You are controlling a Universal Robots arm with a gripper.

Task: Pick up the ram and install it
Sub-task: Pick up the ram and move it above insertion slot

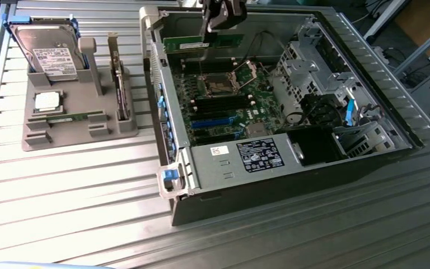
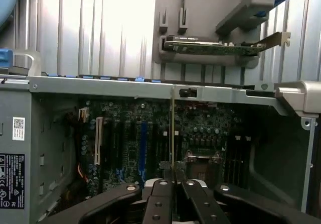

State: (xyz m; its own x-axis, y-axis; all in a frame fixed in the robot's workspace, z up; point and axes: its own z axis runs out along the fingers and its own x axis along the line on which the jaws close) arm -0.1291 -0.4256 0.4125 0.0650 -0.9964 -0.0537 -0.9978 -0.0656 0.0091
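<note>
Ram is pinched along its top edge by the jaws, which are pressed nearly together on the thin green board. In the wrist view it hangs edge-on as a slim upright line. In the exterior view it sits in the upper middle of the frame, level and lengthwise, inside the open case and clear above the motherboard. Just under it, beside the processor socket, lie the dark slots that I take for the memory slots, though their latches are too small to read. To seat it well, I judge the stick should be kept upright and its long edge matched to one slot. It would then go straight down with even pressure at both ends, because a tilt could jam a corner or bend the board. The notch cannot be made out, so its direction deserves a check. Farther off, toward the exterior view's left, a grey tray on the bench holds another green stick, a hard drive and an upright card.
</note>
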